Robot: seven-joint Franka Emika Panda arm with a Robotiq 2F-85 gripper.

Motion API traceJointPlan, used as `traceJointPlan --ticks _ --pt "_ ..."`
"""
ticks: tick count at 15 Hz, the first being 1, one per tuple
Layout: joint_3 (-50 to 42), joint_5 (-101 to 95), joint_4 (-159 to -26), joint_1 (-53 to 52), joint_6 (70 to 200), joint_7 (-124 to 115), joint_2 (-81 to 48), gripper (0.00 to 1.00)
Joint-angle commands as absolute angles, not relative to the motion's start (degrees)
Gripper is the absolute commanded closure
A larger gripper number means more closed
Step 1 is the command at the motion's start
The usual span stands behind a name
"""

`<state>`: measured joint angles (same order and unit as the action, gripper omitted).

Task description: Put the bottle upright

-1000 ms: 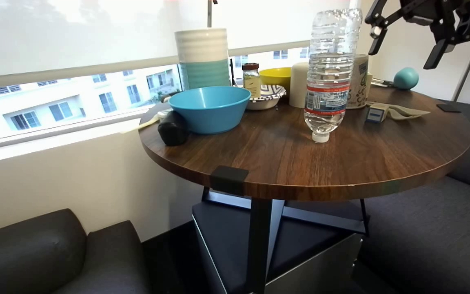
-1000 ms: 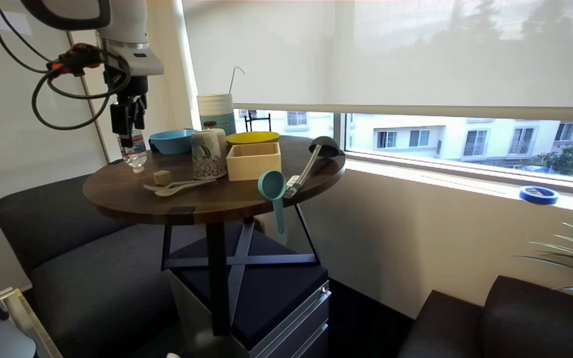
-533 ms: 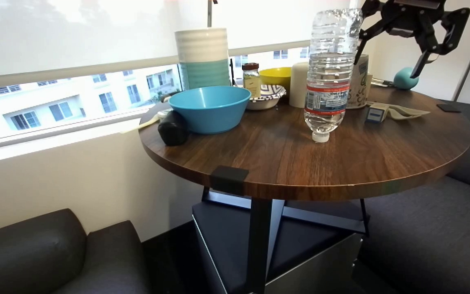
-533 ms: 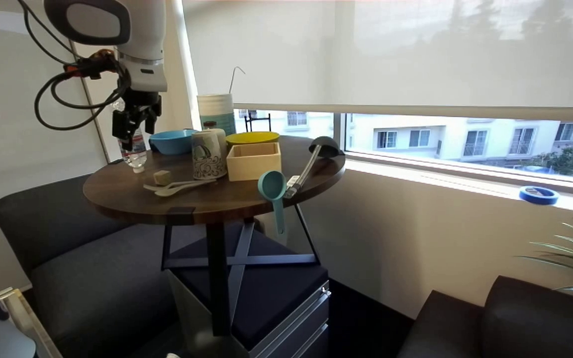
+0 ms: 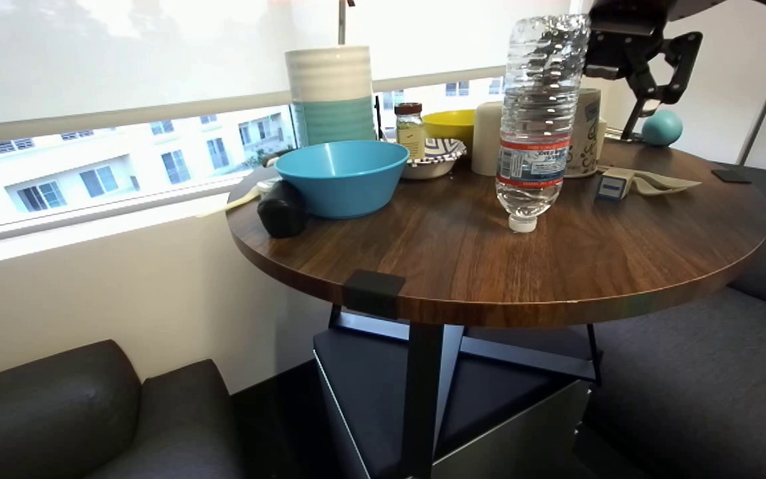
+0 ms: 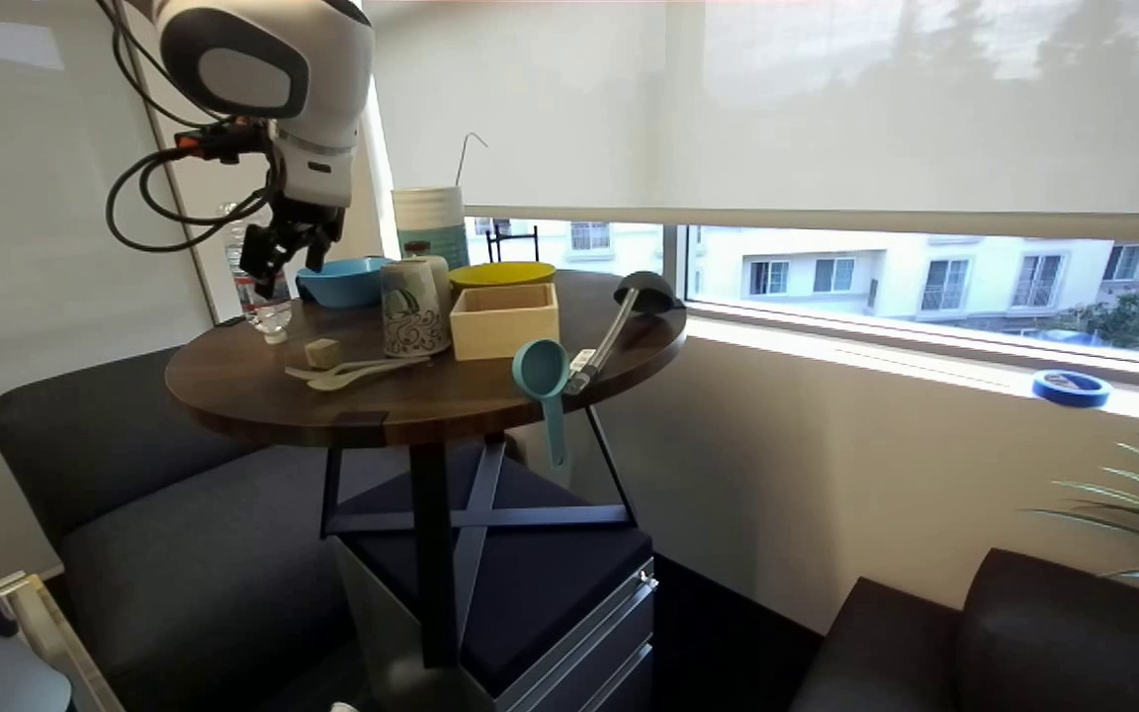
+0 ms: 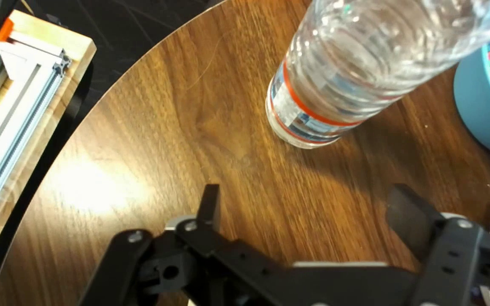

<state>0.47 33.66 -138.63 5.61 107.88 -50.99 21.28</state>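
Wooden table point(image 5: 436, 266), end effector point(image 7: 306, 199) spread wide, apart from upside-down bottle point(image 5: 533, 159)

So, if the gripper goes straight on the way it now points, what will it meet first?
Likely the bottle, near its lower end; but depth is unclear, so the gripper may touch the table first.

Red-banded bottle point(image 5: 539, 125) (white cap point(image 5: 522, 224))

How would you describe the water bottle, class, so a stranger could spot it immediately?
Start with the round wooden table and, in an exterior view, look right of the blue bowl. There stands the clear, ribbed bottle with a red-edged label. Unlike its neighbours, it stands on its white cap.
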Motion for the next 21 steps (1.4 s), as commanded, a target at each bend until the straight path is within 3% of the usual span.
traceJointPlan --ticks 1,21 --pt "0.6 39.0 -137.1 4.0 107.1 -53.1 18.1 0.00" --pt "1.3 47.6 -137.4 2.4 102.6 -52.8 14.4 0.00"
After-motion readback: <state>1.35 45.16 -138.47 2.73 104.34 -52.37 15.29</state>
